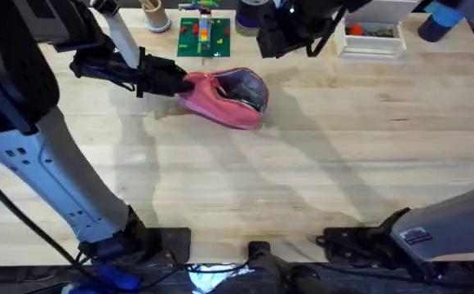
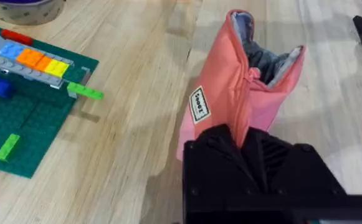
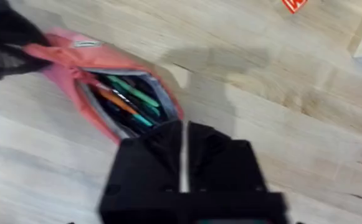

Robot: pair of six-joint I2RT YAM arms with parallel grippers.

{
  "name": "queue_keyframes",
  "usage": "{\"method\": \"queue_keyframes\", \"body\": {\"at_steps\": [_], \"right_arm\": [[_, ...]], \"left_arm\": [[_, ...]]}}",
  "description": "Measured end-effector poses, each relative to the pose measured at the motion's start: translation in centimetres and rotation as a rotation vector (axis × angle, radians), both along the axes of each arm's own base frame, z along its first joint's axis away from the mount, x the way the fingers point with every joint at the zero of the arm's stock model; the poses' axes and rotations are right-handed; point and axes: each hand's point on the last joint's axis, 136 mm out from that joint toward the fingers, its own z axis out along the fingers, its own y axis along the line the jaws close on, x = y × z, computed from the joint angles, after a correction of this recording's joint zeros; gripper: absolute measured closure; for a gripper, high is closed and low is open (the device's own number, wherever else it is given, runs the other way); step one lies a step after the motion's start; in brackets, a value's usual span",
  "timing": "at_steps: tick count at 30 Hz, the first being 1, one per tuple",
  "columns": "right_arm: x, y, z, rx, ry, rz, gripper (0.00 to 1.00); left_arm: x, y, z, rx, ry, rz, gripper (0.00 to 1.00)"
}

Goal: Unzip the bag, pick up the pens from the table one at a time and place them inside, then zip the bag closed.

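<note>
The left gripper (image 1: 174, 82) pinches the open bag (image 1: 228, 96); pens (image 3: 121, 99) are inside. The right gripper (image 3: 184, 163), fingers pressed together, should zip next.

Open pink bag (image 1: 224, 100), pens (image 3: 121, 99) inside

Setting: robotics lab bench. Evidence: two robot arms bolted at the near edge of a light plank counter (image 1: 318, 163), with cabling bunched between their bases. Test props along the far edge: green brick baseplate (image 1: 204, 37) carrying coloured toy bricks, a white box (image 1: 373, 37) of small items, a cup of wooden sticks (image 1: 155, 15). No household furnishings.
</note>
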Motion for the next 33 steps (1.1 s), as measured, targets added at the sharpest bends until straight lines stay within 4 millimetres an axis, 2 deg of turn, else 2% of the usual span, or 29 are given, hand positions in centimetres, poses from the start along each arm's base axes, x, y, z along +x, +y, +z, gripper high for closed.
{"method": "queue_keyframes", "body": {"at_steps": [2, 5, 8, 9, 15, 26, 27, 32, 33], "right_arm": [[-0.4, 0.5, 0.5, 0.006, -0.01, 0.018, 0.747], [-1.2, 1.7, 0.4, 0.033, 0.01, 0.053, 0.556], [-2.3, 3.4, 0.3, 0.091, 0.05, 0.105, 0.13], [-2.6, 4.0, 0.3, 0.111, 0.062, 0.124, 0.039], [-3.8, 6.6, 0.8, 0.252, 0.121, 0.159, 0.006], [-4.2, 7.6, 1.1, 0.319, 0.152, 0.153, 0.006], [-4.2, 7.7, 1.0, 0.323, 0.152, 0.151, 0.006], [-4.5, 7.4, -0.5, 0.317, 0.187, 0.122, 0.006], [-4.6, 7.4, -0.8, 0.314, 0.194, 0.117, 0.006]], "left_arm": [[0.0, 0.0, -0.1, 0.005, 0.001, -0.001, 0.959], [-0.1, 0.1, -0.2, 0.011, 0.003, -0.004, 0.959], [-0.1, 0.1, -0.2, 0.015, 0.004, -0.006, 0.959], [-0.1, 0.1, -0.3, 0.016, 0.004, -0.006, 0.959], [-0.2, 0.2, -0.5, 0.032, 0.009, -0.012, 0.959], [-0.7, 0.6, -1.5, 0.094, 0.025, -0.036, 0.942], [-0.7, 0.6, -1.5, 0.096, 0.024, -0.037, 0.856], [-0.9, 0.8, -1.8, 0.114, 0.032, -0.041, 0.08], [-0.9, 0.8, -1.8, 0.114, 0.035, -0.041, 0.027]]}}
